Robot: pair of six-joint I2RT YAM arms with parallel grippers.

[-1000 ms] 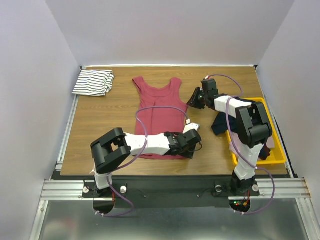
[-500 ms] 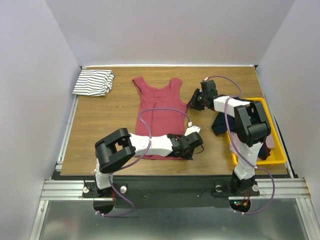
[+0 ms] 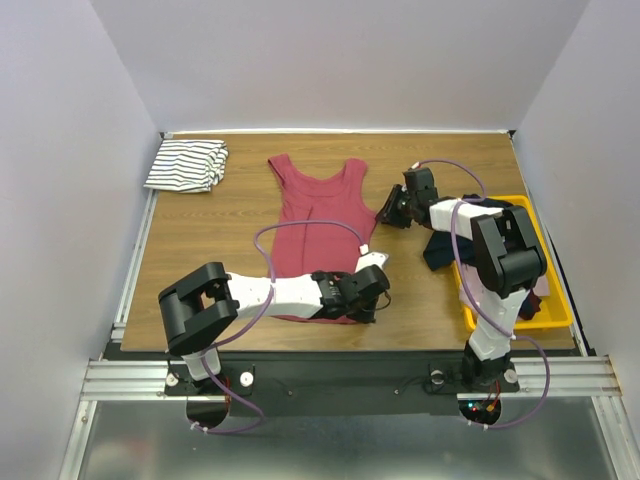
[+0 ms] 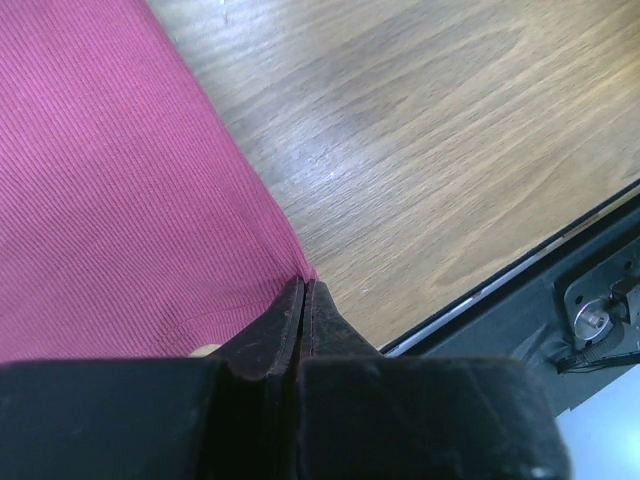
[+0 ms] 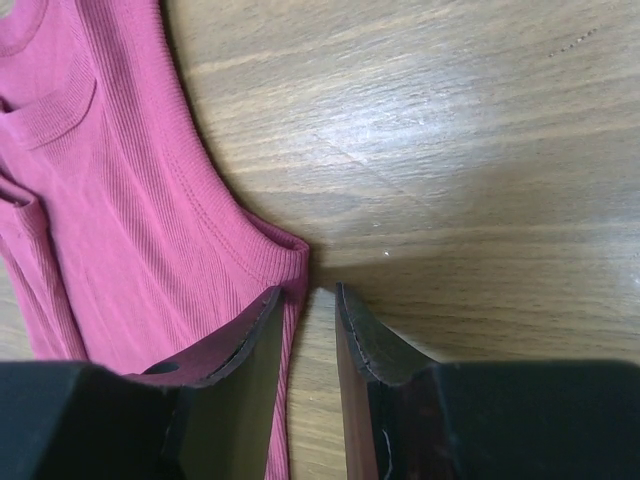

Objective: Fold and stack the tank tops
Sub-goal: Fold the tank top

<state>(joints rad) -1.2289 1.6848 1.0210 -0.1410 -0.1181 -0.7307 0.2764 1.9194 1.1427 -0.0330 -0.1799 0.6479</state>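
Left gripper (image 4: 303,287) pinches red tank top (image 4: 110,170) at its corner.

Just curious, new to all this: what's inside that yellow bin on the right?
Dark cloth; a navy piece spills over the left rim of the yellow bin. The right arm covers most of the inside, but a pale pink cloth and a dark red piece can also be seen there.

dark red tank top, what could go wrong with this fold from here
1. The left pincer is shut on only the very tip of the near hem corner of the dark red ribbed tank top; it may slip out when lifted.
2. The right pincer is open, with the armhole corner just beyond its tips; closing there may miss the cloth.
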